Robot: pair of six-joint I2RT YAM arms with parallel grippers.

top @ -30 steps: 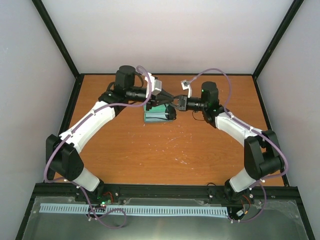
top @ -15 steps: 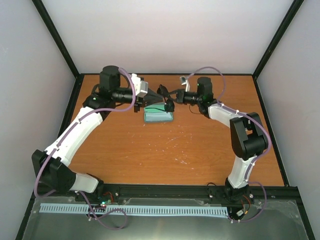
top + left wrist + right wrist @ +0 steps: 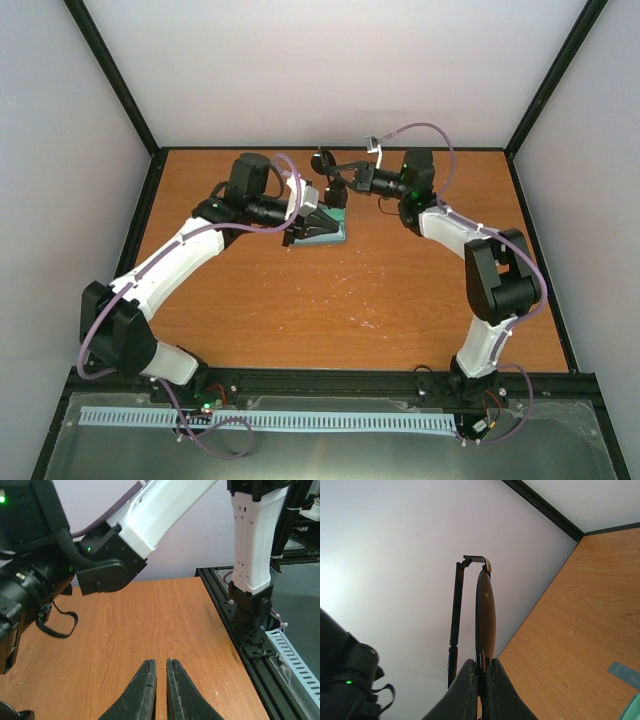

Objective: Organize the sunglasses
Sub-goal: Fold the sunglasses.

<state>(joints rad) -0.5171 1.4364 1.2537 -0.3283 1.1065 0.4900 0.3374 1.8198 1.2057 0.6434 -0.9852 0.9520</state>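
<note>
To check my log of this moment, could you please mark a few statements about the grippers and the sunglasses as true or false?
1. The right gripper is shut on the sunglasses. True.
2. The sunglasses lie flat on the table. False: they are held up above it.
3. The left gripper grips the sunglasses. False: nothing is between its fingers.
4. A blue-green case lies on the table by the left gripper. True.
</note>
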